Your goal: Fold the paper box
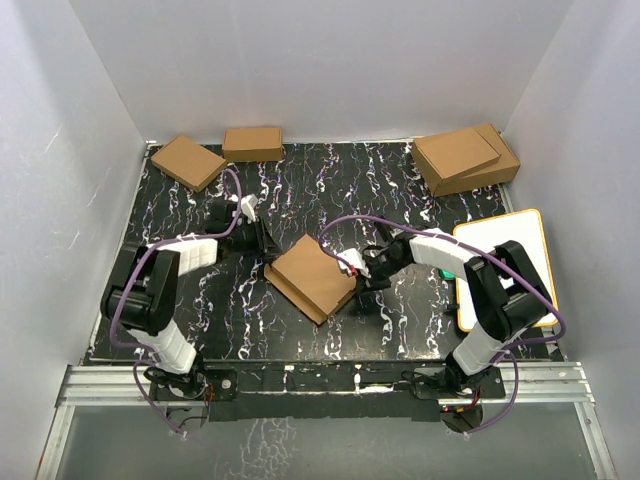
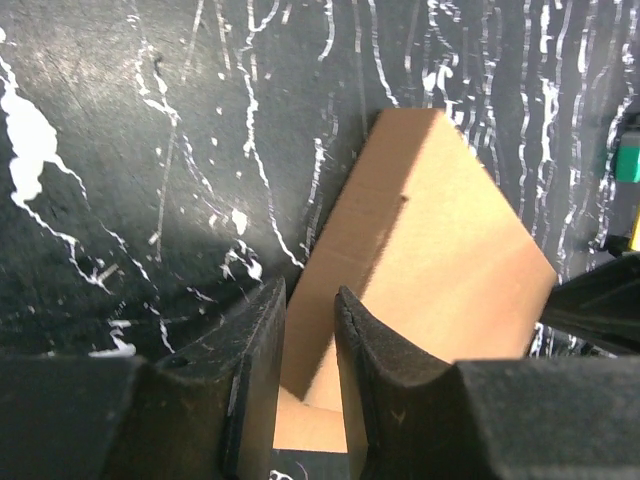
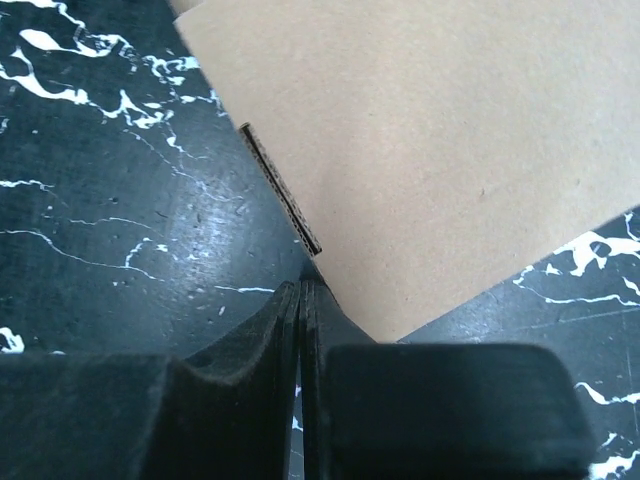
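Right gripper [image 3: 300,287] pressed together, left gripper [image 2: 308,292] barely apart astride a box [image 1: 312,275] corner.
I see its long axis running far-left to near-right; whether the left grips is unclear.

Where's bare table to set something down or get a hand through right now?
Free: back centre of the table, between the small boxes and the stacked boxes; also the near-edge strip in front of the paper box. Crowded: mid-table, left gripper and right gripper flank it.

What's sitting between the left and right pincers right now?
The paper box, in the top view: left pincer at its left corner, right pincer at its right edge. Nothing else.
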{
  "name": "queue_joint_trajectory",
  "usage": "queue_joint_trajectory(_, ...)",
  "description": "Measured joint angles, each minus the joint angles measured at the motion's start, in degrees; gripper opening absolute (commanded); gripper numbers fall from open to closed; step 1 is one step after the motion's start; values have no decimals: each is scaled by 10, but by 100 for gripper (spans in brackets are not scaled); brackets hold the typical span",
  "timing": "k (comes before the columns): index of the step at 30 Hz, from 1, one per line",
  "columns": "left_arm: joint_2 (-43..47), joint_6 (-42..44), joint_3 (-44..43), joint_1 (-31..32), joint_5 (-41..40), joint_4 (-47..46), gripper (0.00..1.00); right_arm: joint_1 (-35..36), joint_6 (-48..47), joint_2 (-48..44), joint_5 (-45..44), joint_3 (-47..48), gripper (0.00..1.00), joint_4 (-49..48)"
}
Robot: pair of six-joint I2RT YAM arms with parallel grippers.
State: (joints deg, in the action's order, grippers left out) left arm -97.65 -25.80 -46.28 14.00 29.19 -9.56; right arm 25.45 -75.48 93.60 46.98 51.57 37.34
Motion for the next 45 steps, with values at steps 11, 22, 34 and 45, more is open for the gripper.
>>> queue_joint_trajectory(11,90,-19,60,16,10,-6,26,0,49,33,-62,43,14,-34)
queue_joint_trajectory(22,194,-38,94,21,-12,31,43,-1,51,157,-107,213,18,-16)
queue_joint_trajectory(34,351,-41,125,21,-126,48,68,-68,95,115,-62,171,23,-14)
queue_joint_trajectory(45,254,-49,134,17,-135,31,62,-76,400,86,-8,108,19,-105)
